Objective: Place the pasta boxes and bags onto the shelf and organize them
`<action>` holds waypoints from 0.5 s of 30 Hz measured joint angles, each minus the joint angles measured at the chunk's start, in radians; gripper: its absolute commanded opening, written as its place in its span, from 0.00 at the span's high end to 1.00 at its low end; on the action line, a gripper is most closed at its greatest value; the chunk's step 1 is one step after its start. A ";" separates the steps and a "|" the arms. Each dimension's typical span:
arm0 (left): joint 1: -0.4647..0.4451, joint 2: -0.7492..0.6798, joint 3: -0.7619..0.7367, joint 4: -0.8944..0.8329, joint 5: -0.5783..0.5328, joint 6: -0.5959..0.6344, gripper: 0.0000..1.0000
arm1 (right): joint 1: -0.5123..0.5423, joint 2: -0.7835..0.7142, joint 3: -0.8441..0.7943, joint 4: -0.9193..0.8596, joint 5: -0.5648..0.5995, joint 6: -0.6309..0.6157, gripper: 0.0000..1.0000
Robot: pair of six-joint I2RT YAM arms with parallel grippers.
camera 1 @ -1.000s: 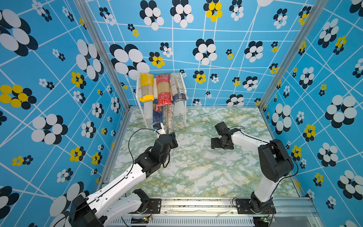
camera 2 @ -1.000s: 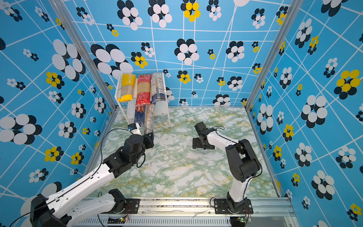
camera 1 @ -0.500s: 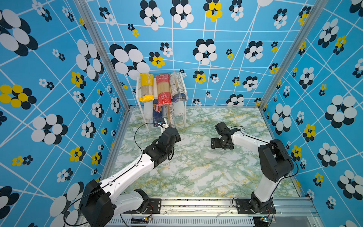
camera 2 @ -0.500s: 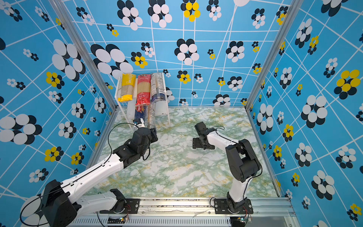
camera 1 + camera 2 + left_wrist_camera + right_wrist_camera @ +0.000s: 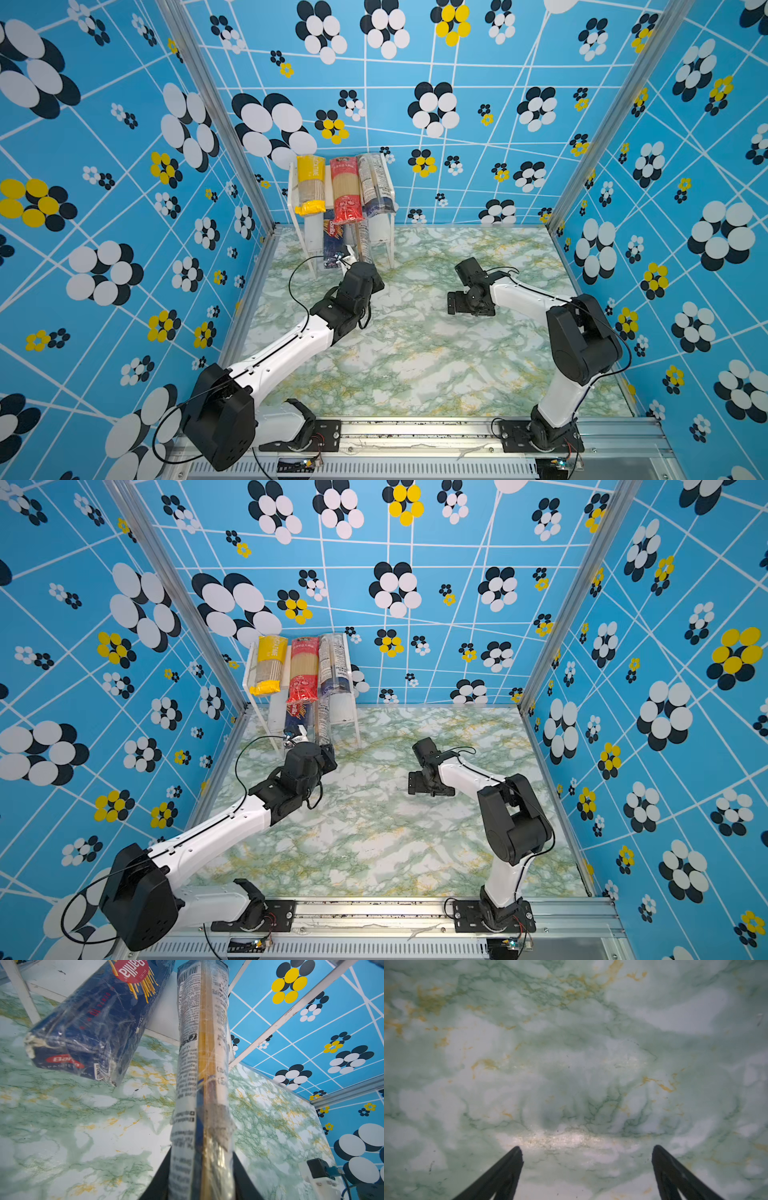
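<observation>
Left wrist view: left end effector (image 5: pixel 200 1176) clamps the bag (image 5: pixel 199 1064) endwise, aimed at the shelf (image 5: pixel 22 997), lower tier, beside the box (image 5: pixel 93 1022), likely to slide in; right end effector (image 5: pixel 469 307) gapes empty, mid-right in a top view.

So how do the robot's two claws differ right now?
The left gripper is shut on a slim text-covered spaghetti bag, while the right gripper stands wide open and empty. The left gripper is at the white shelf, its bag reaching into the lower tier beside the dark blue Barilla box; the right gripper hangs over bare marble table, apart from the shelf. Both have dark, tapered fingers.
</observation>
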 measured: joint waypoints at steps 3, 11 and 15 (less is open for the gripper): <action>0.003 0.005 0.000 0.037 0.010 -0.008 1.00 | -0.001 0.000 -0.003 0.001 0.000 0.000 0.01; 0.036 0.012 -0.006 0.129 0.024 -0.050 1.00 | -0.003 0.000 -0.012 0.000 0.000 -0.002 0.01; 0.050 0.017 -0.024 0.162 0.028 -0.075 1.00 | -0.004 0.000 -0.013 0.002 0.000 -0.002 0.01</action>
